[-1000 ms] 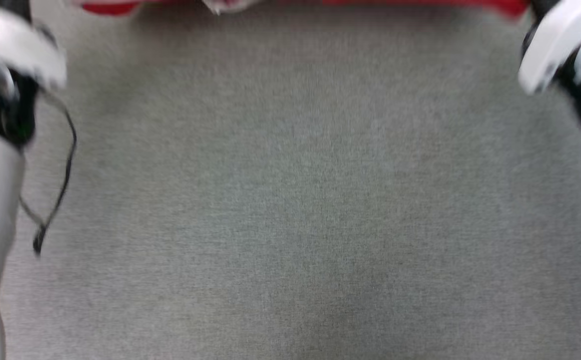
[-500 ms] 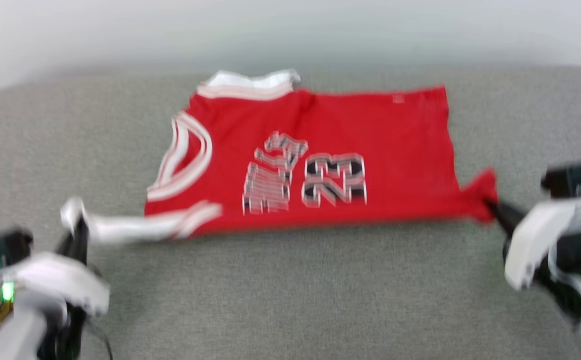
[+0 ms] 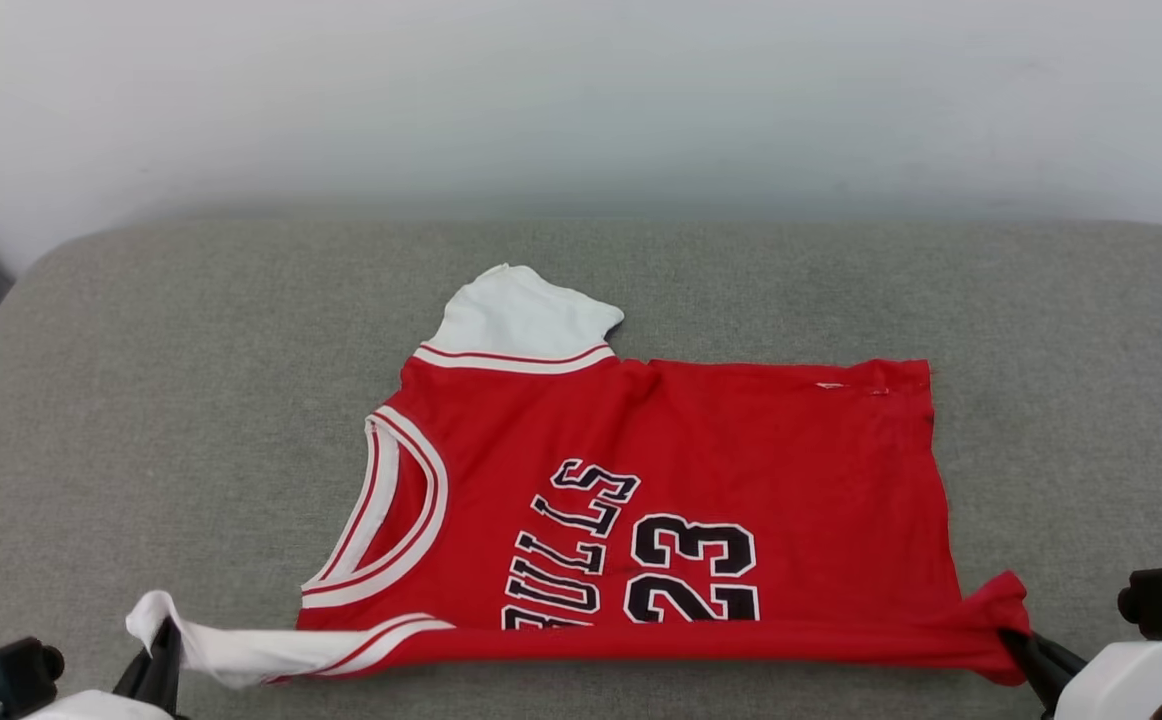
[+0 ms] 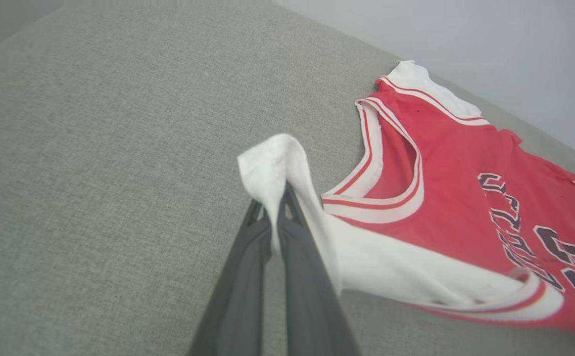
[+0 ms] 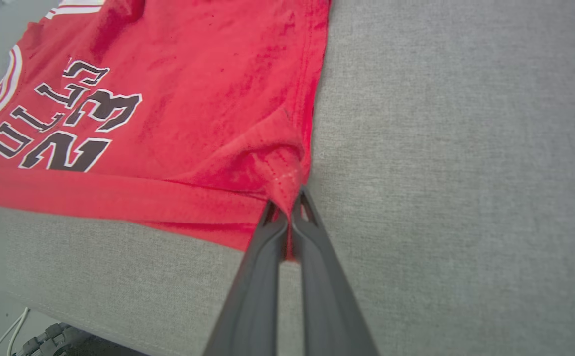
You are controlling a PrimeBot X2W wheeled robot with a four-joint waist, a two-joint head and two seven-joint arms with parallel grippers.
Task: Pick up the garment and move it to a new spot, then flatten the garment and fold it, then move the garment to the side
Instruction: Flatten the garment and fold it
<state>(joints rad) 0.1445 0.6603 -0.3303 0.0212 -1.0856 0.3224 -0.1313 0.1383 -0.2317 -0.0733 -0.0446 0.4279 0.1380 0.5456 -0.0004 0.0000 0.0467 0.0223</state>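
Head view: the red, white-sleeved jersey garment (image 3: 701, 470) lies on the grey woven cushion (image 3: 191, 400), long axis left-right, ahead of both arms, its near edge stretched between left gripper (image 3: 165, 645) and right gripper (image 3: 1021, 645). Left wrist: left gripper pinches the white sleeve tip (image 4: 272, 158). Right wrist: right gripper pinches the red hem corner (image 5: 282, 168).

Our head camera has tilted up. A second ago we saw mostly blurred grey cushion (image 3: 191, 400), with the shirt (image 3: 741, 460) only a red strip at 12 o'clock. Now the whole shirt shows sharply, lower in frame than half a second ago. The left gripper (image 3: 163, 650) and right gripper (image 3: 1019, 642) now sit at 7 and 5 o'clock. The shirt's taut near edge now covers the foot of the lettering (image 3: 641, 550).
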